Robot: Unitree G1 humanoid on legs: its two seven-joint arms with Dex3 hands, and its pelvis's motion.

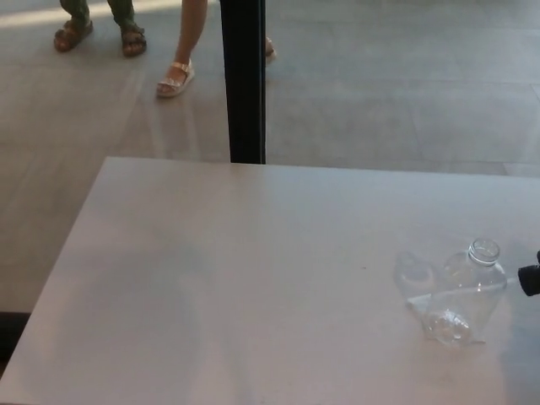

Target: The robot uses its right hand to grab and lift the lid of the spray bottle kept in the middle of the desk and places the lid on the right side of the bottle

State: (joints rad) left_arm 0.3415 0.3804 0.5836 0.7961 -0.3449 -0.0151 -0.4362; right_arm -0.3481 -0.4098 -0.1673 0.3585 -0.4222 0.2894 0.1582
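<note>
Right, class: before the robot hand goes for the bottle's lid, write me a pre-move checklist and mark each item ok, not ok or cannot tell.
1. Bottle standing upright on the desk: ok.
2. Lid on the bottle's neck: cannot tell; the clear top looks open.
3. Right robot hand in view: ok, only a black tip at the picture's right edge.
4. Right robot hand open: cannot tell.
5. Left robot hand out of the way: ok, not in view.
6. Desk to the right of the bottle free: cannot tell, mostly cut off.

You see soft, dim daylight with a bright strip on the floor [51,17] at upper left; the desk [211,278] shows faint shadows, and focus is slightly soft.
</note>
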